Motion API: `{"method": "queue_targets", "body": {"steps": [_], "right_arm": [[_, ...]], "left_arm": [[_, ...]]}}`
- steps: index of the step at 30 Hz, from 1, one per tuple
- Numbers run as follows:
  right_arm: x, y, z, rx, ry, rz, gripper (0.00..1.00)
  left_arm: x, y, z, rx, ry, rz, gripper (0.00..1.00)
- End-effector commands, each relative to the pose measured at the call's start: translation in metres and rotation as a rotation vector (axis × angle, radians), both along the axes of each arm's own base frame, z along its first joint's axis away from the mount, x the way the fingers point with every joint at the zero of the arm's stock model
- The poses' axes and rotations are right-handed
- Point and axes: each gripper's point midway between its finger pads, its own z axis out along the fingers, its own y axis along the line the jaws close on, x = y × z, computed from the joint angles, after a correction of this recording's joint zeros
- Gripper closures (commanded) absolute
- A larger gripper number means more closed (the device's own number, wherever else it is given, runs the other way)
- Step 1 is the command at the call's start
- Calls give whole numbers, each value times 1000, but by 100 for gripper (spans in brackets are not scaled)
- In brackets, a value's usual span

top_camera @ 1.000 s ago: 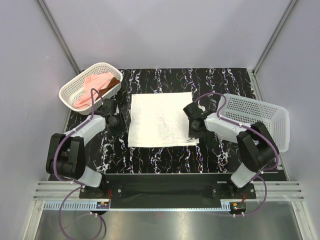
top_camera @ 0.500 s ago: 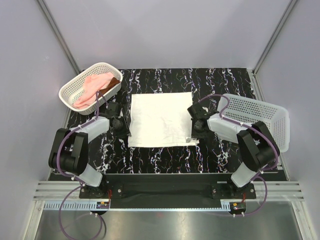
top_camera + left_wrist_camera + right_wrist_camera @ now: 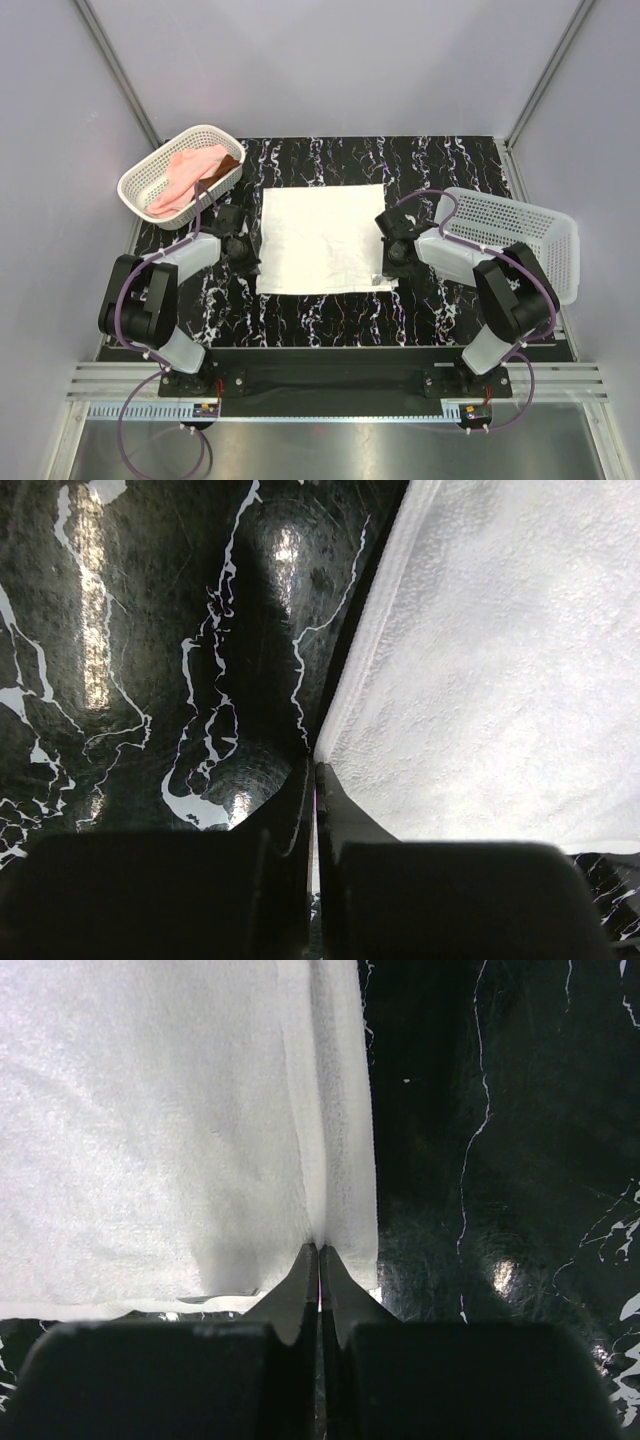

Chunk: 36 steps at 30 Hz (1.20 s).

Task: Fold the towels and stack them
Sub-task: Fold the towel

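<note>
A white towel [image 3: 320, 240] lies spread flat in the middle of the black marbled table. My left gripper [image 3: 253, 262] is at the towel's left edge near its front corner, and in the left wrist view the gripper [image 3: 315, 772] is shut with the towel's [image 3: 480, 660] hem pinched at the tips. My right gripper [image 3: 390, 268] sits at the right edge near the front corner. In the right wrist view the gripper [image 3: 319, 1250] is shut on the towel [image 3: 150, 1130], and a crease runs up from the tips. A pink towel [image 3: 185, 170] lies in the left basket.
A white basket [image 3: 132, 186] at the back left holds the pink towel and something brown [image 3: 228, 163]. A larger white basket [image 3: 545, 225] stands at the right, close behind my right arm. Grey walls enclose the table.
Both grippers have closed on the towel's side edges. The left gripper came in to the left hem; the right one shifted slightly outward to the right hem.
</note>
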Motion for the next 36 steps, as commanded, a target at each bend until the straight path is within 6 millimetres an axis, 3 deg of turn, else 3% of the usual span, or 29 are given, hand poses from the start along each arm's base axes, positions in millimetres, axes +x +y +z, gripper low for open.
{"method": "queue_targets", "body": {"steps": [1,13,23,27,36], "right_arm": [[14,1,24,9,-68,-2,100],[20,0,38,-10,-76,11,100],[24,-17,59,-91,-103,-13,100],[26,-26,50,-113,-86,-27,100],[23,-33,-2,-158,-4,-27,100]], "left_arm": [[9,-4,9,-12,-28,-6,100],[15,-12,40,-29,-76,6,100],[16,-22,53,-56,-104,17,100],[16,-28,49,-85,-101,24,100],[5,-34,10,-87,-27,17,100]]}}
